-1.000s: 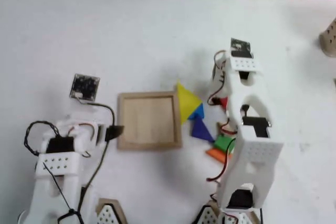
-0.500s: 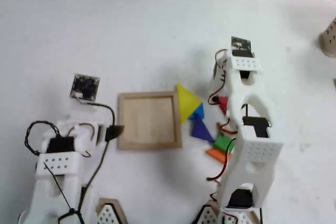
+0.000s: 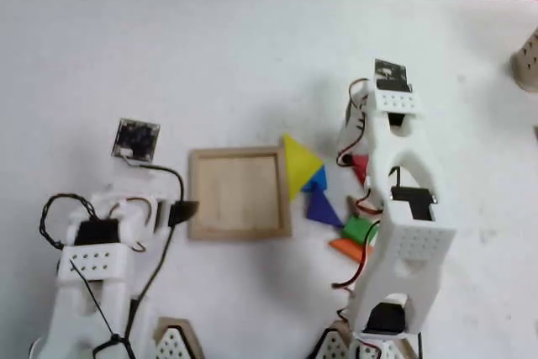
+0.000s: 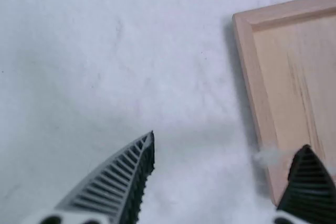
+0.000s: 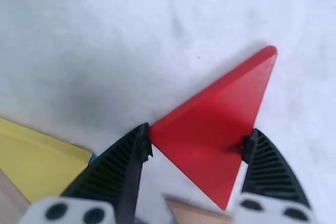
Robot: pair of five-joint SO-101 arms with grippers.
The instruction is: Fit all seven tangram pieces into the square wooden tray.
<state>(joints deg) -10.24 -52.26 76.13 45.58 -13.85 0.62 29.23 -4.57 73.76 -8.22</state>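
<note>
Two arms flank the work. At the left, the left gripper (image 4: 227, 142) sits spread open just beside the wooden tray's (image 3: 239, 229) left rim. Right of the tray lie the loose pieces (image 3: 322, 206). The right gripper (image 5: 198, 129) is nearer them: its parted fingers straddle the flat red triangle (image 5: 215, 129), tips at opposite edges, the long edge slanting between them.

The right gripper (image 5: 199, 129) straddles one tangram piece (image 5: 220, 103) on the table (image 3: 210, 56), a finger at either side. The other pieces (image 3: 315, 191) lie just beside it, between it and the wooden tray (image 3: 239, 230) — one touches the tray's rim. The left gripper (image 4: 228, 141) sits at the tray's left side, one finger over its rim.
</note>
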